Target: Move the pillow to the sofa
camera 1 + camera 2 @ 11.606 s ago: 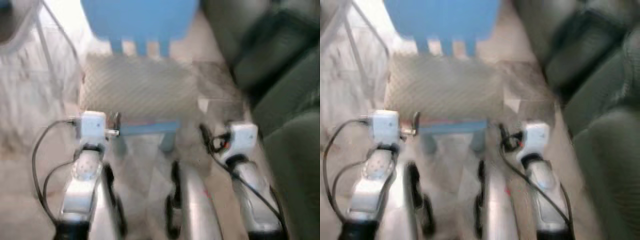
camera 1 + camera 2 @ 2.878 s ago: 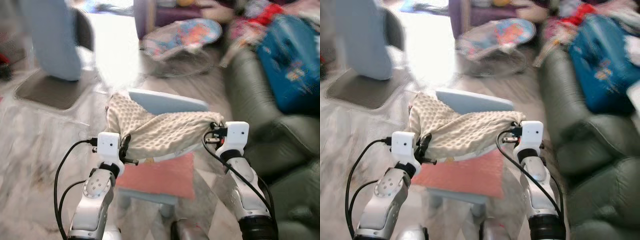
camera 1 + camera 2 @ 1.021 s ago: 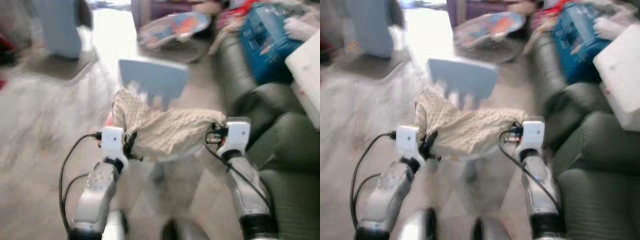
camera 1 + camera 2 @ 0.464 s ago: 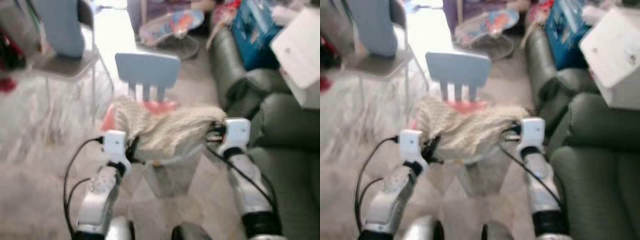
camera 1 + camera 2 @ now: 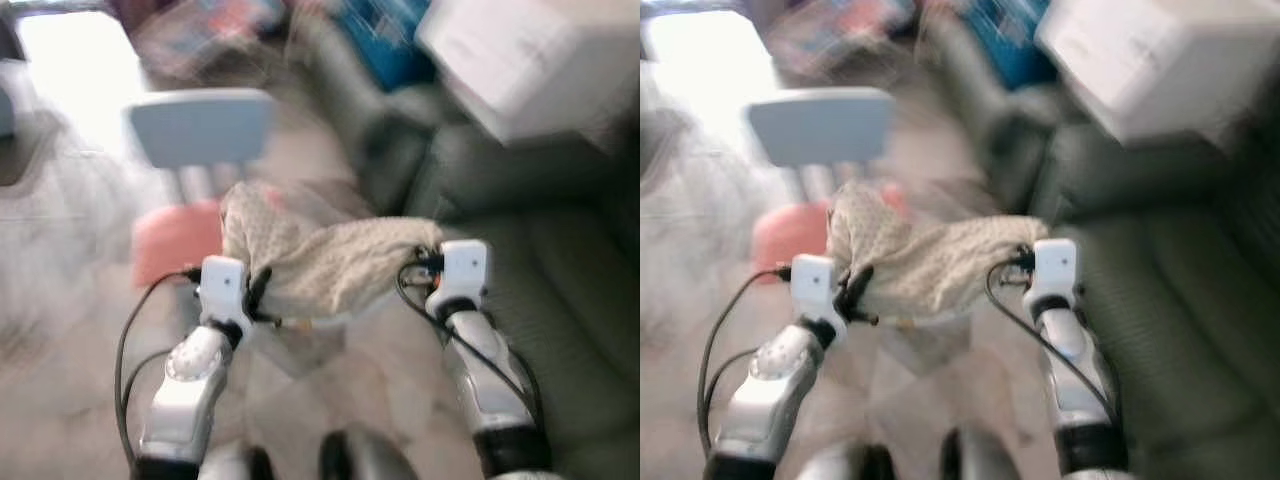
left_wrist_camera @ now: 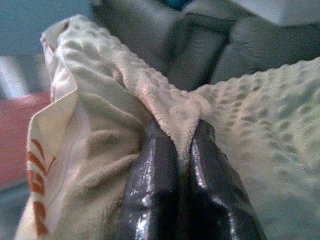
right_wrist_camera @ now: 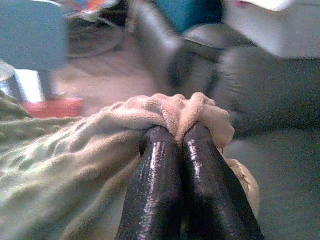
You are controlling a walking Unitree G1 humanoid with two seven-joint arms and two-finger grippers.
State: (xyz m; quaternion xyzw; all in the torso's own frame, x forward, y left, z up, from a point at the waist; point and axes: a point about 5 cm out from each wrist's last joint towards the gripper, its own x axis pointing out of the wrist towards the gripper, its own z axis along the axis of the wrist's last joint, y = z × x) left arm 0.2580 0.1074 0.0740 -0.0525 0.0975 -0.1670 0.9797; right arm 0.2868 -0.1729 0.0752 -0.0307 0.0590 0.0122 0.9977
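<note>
Cream, nubbly pillow [image 5: 325, 262] sags mid-air between two claws, near the green sofa [image 5: 560, 260]. Left claw [image 6: 175, 145] and right claw [image 7: 176, 131] each pinch a bunched edge (it looks soft, light, floppy; gathered fabric seems the surest hold).

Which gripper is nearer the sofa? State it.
Right. The right gripper holds the pillow at the end beside the sofa; the left gripper pinches the far end, toward the blue chair.

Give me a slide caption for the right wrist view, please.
Right hand pinching the cream pillow, green sofa ahead.
</note>
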